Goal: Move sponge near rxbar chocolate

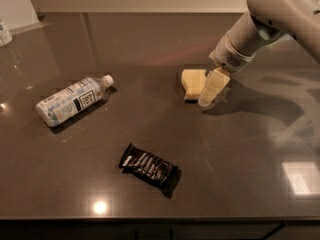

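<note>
The pale yellow sponge (192,81) lies on the dark countertop, right of centre. The gripper (210,91) hangs at the end of the white arm that comes in from the upper right. Its cream segmented fingers (214,85) point down at the sponge's right edge, overlapping it. The rxbar chocolate (148,165), a flat black wrapper with white lettering, lies lower and to the left, well apart from the sponge.
A clear labelled plastic bottle (72,100) lies on its side at the left. Another container (4,33) stands at the far left edge. The countertop's front edge (160,218) runs along the bottom.
</note>
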